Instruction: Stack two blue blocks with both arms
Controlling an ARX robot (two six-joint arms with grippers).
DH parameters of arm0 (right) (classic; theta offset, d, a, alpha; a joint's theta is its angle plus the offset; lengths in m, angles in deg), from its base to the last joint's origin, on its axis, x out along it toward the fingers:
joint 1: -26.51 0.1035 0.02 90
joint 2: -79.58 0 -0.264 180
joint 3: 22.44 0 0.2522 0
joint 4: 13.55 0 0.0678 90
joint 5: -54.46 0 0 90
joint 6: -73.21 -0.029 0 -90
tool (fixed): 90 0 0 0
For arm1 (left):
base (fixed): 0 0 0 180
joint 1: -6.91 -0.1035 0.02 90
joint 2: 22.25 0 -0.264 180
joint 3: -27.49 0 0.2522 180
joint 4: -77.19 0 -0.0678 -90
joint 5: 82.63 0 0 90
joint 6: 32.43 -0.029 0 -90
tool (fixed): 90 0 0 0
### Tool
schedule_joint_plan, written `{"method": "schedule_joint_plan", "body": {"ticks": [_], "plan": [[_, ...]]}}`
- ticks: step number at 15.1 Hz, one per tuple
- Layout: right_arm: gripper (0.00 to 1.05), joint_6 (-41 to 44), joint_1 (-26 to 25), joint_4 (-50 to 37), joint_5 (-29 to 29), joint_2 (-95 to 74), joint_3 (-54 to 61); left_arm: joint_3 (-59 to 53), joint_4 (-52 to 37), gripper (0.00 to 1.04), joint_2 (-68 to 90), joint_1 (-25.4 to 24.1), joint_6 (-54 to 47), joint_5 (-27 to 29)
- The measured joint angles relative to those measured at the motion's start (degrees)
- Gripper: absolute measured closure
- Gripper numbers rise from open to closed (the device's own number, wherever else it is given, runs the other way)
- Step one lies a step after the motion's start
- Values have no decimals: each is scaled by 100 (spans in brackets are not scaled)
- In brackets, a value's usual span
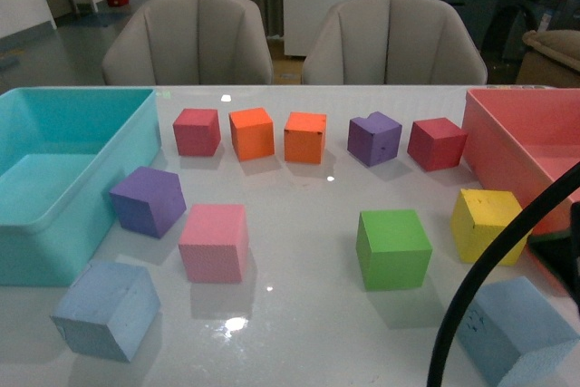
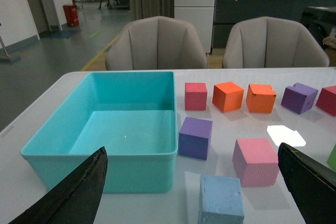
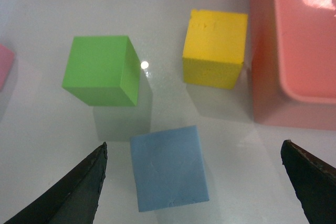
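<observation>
One pale blue block [image 1: 107, 309] lies at the table's front left, in front of the teal bin. In the left wrist view it [image 2: 221, 201] lies on the table between my left gripper's [image 2: 195, 195] wide-open fingers, untouched. The other pale blue block [image 1: 518, 332] lies at the front right. In the right wrist view it [image 3: 168, 167] lies on the table between my right gripper's [image 3: 195, 190] wide-open fingers, nearer one finger, untouched. Only a black cable [image 1: 471, 287] and part of the gripper of the right arm show in the front view.
A teal bin [image 1: 54, 215] stands at left, a pink bin [image 1: 507, 147] at right. Pink [image 1: 214, 242], purple [image 1: 148, 200], green [image 1: 392, 248] and yellow [image 1: 488, 225] cubes lie mid-table. A back row holds red, orange, purple and red cubes.
</observation>
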Motion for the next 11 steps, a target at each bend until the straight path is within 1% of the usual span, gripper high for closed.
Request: {"method": "schedule_joint_plan", "body": {"ticks": [3,7,11], "plan": [[6,-2,109,-297,-20,-752,22,0,0,7,0,0,-2,0],[6,-35,372,-494,-31,-1248,-28,0,0,7,0,0,-2,-2],[6,-74,407,-686,-149,-1779,-125,0,0,7,0,0,-2,0]]}}
